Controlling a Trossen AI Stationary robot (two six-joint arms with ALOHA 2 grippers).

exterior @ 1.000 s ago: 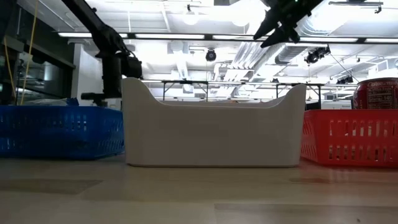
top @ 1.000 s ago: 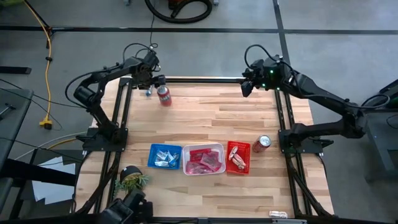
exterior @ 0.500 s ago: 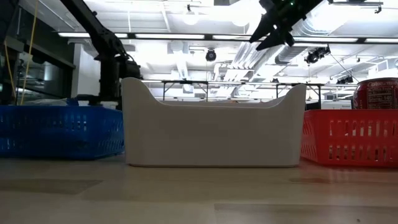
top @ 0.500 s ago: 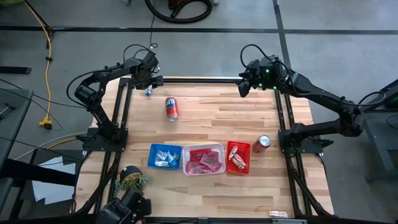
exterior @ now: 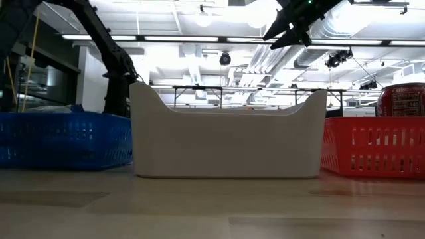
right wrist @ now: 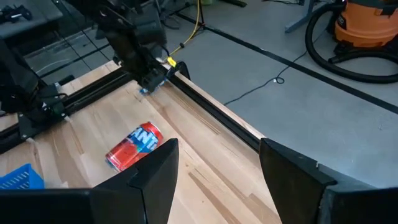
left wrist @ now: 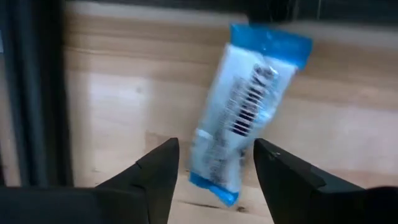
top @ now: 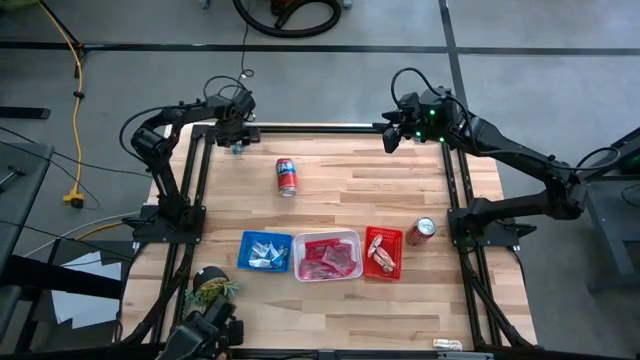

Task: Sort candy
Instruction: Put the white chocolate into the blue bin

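Left hand (top: 237,141) sits over the far-left corner of the desk (top: 400,190) in the high view, above a blue-and-white candy bar (top: 238,149). A fallen soda can (top: 287,177) lies nearby; the blue tray (top: 266,250), white tray (top: 328,256) and red tray (top: 383,253) wait along the near side, another can (top: 421,231) beside them.

Low view: trays, a can and the left arm, right hand (exterior: 285,30) high up.

Left wrist view: fingers (left wrist: 158,167) spread open, bar (left wrist: 249,106) lying tilted between them. I'd drop straight, turn to match that tilt, then squeeze the middle.

Right wrist view: right hand (right wrist: 217,171) open, hovering at the far-right corner, idle.
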